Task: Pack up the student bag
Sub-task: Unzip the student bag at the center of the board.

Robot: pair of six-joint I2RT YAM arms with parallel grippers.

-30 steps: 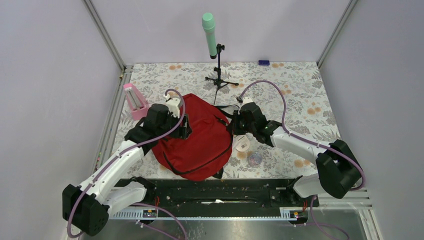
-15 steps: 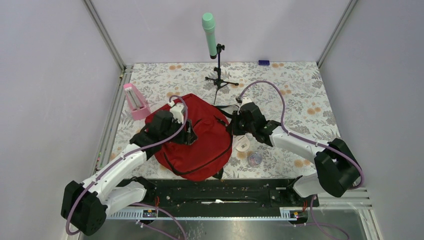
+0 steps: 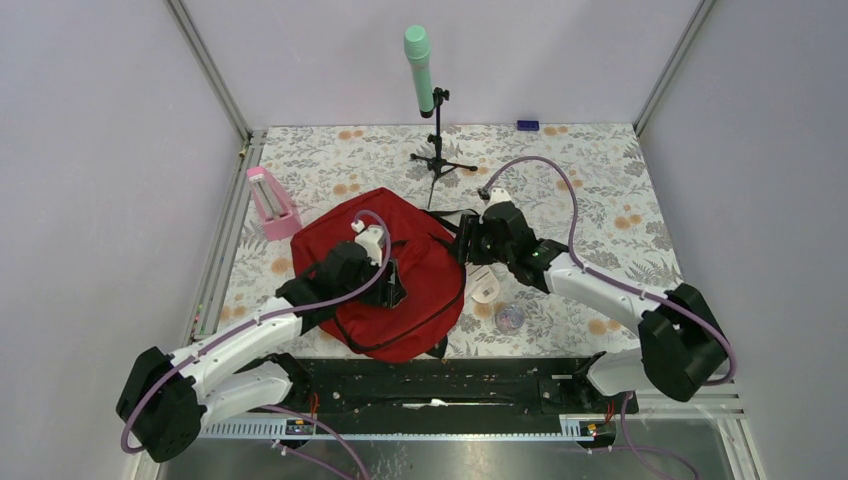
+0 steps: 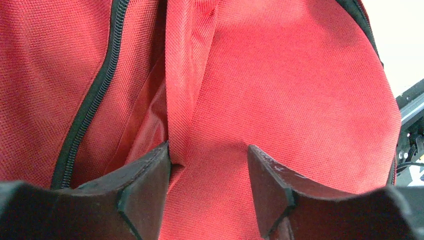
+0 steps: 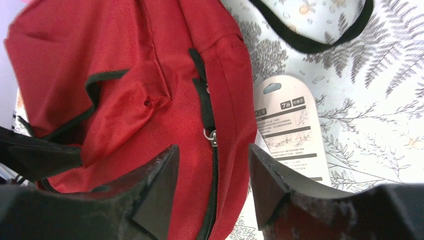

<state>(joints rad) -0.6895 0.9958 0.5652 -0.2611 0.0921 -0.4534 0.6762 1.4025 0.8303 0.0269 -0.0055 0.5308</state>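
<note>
From above, your left gripper (image 3: 392,285) has slid onto the student bag (image 3: 425,295) on the table (image 3: 600,180); its wrist view shows jaws parted, holding nothing; the right wrist view shows the right gripper (image 5: 214,157) newly opened above the zipper pull (image 5: 212,136), so a regrip looks needed.

student bag (image 3: 425,312) centre, card pack (image 3: 487,288) just right; tripod stand (image 3: 439,160) behind

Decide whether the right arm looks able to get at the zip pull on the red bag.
Probably yes. The right gripper hangs open over the bag, the metal zip pull shows between its fingers, and nothing covers it. The card lies off to one side.
</note>
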